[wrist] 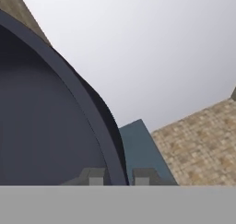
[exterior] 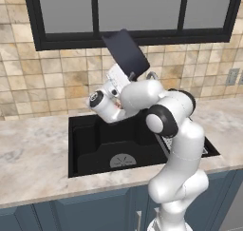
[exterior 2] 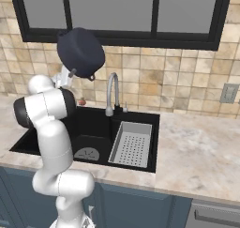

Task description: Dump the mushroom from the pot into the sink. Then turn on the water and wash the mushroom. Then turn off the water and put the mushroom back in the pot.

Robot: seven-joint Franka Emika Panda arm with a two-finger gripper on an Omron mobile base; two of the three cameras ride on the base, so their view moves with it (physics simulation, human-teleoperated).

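One gripper [wrist: 116, 177], pinching the rim of the tipped pot [exterior 2: 80, 52], holds it high above the sink [exterior 2: 93, 128], mushroom [exterior 2: 82, 102] falling below it.

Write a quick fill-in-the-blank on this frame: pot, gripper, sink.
1. The gripper is shut on the rim of the ____.
2. The pot is held tipped, high above the ____.
3. The grey strainer tray sits in the sink's ____ half in the right base view.

Missing words: pot; sink; right
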